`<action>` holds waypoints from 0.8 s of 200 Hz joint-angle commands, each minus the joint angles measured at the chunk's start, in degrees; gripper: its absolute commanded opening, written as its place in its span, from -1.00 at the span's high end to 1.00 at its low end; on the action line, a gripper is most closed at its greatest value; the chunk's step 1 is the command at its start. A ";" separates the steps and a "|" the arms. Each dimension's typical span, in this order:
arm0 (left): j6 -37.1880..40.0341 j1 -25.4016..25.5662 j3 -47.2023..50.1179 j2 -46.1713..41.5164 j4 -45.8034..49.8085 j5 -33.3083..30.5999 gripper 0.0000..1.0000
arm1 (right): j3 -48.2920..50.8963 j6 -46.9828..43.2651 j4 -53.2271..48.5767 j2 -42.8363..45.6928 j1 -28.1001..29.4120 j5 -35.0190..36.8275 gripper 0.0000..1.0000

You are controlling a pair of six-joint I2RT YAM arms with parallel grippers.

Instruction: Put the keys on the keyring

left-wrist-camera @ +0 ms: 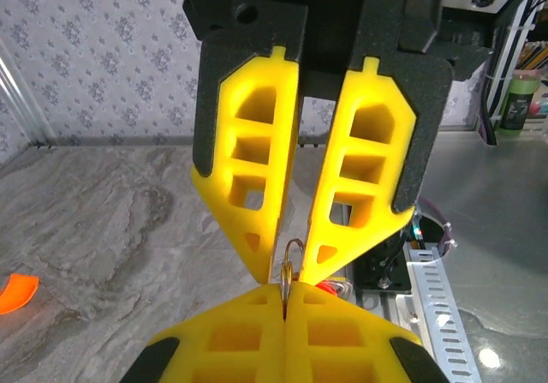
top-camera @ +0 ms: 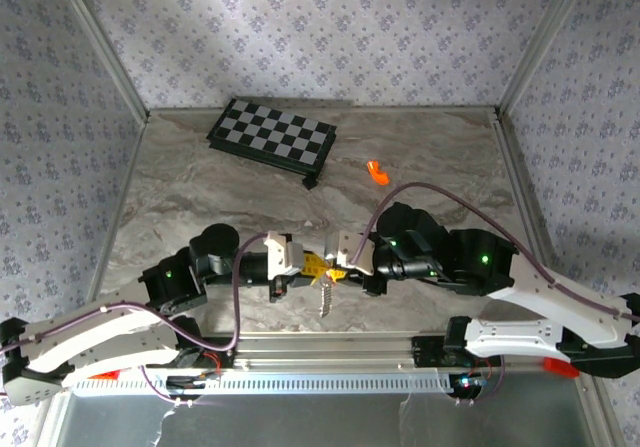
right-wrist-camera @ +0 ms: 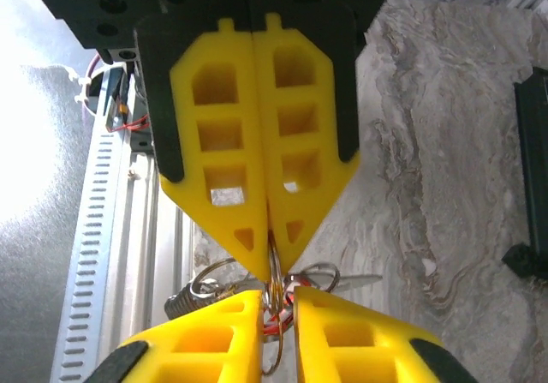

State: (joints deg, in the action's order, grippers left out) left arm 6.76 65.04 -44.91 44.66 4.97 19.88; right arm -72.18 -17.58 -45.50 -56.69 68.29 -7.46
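By the middle of the table's [top-camera: 200,197] near edge, the left claw [left-wrist-camera: 284,290] pinches the keyring [left-wrist-camera: 292,254] tight. The right claw [right-wrist-camera: 278,302], tip to tip with it, is a little open. 1 silver key [left-wrist-camera: 324,289] shows; on the ring or not, I cannot tell.

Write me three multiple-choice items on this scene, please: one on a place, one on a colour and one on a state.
1. Where does the chequered board lie?
A. on the far side of the table
B. beside the arm bases
C. in a gripper

2. What colour is the loose piece right of the board?
A. blue
B. orange
C. green

3. How is the left gripper?
A. wide open
B. shut on the keyring
C. shut on the board

Key: 1 A, it sits high in the overhead view; 2 B, bright orange on grey marble; 3 B, its jaws meet on the metal loop.
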 commanded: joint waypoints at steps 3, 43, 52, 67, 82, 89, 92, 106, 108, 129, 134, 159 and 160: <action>-1.62 0.35 -0.10 -1.71 -6.38 3.27 1.00 | 1.34 2.13 3.04 2.46 0.35 -1.31 0.54; -2.19 0.40 0.34 -2.11 -8.16 4.18 1.00 | 1.18 2.91 2.85 3.26 0.37 -0.89 0.74; -2.35 0.36 0.59 -2.12 -8.52 4.22 1.00 | 1.10 2.91 2.68 3.28 0.35 -0.80 0.79; -2.53 0.37 0.61 -2.15 -8.76 4.29 1.00 | 1.17 2.82 2.43 3.20 0.35 -1.03 0.87; -2.54 0.34 0.63 -2.21 -9.01 4.35 1.00 | 1.43 2.82 2.22 3.15 0.35 -1.24 0.93; -2.51 0.36 0.65 -2.30 -9.05 4.29 1.00 | 1.52 2.90 2.08 3.11 0.36 -1.11 0.95; -2.48 0.36 0.65 -2.32 -9.10 4.29 1.00 | 1.60 2.97 1.99 3.08 0.35 -1.07 0.96; -2.35 0.36 0.69 -2.62 -9.48 4.29 1.00 | 2.02 3.41 1.73 3.15 0.35 -0.92 0.98; -2.34 0.36 0.69 -2.64 -9.64 4.23 1.00 | 2.13 3.47 1.73 3.18 0.37 -0.89 0.98; -2.55 0.36 1.39 -3.42 -11.73 4.43 1.00 | 2.87 3.88 1.93 3.69 0.38 -1.06 0.92; -2.71 0.36 1.55 -3.63 -12.34 4.60 1.00 | 3.05 3.96 2.11 3.95 0.37 -1.22 0.90; -3.82 0.36 1.73 -3.83 -15.12 6.12 1.00 | 3.36 4.05 2.94 4.99 0.35 -1.96 0.83; -3.93 0.36 1.65 -3.81 -15.14 6.17 1.00 | 3.36 4.05 2.95 5.00 0.35 -2.04 0.83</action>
State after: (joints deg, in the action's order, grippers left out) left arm 4.80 65.04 -42.19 42.50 -1.32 22.31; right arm -69.58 -14.37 -41.91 -53.06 68.58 -9.23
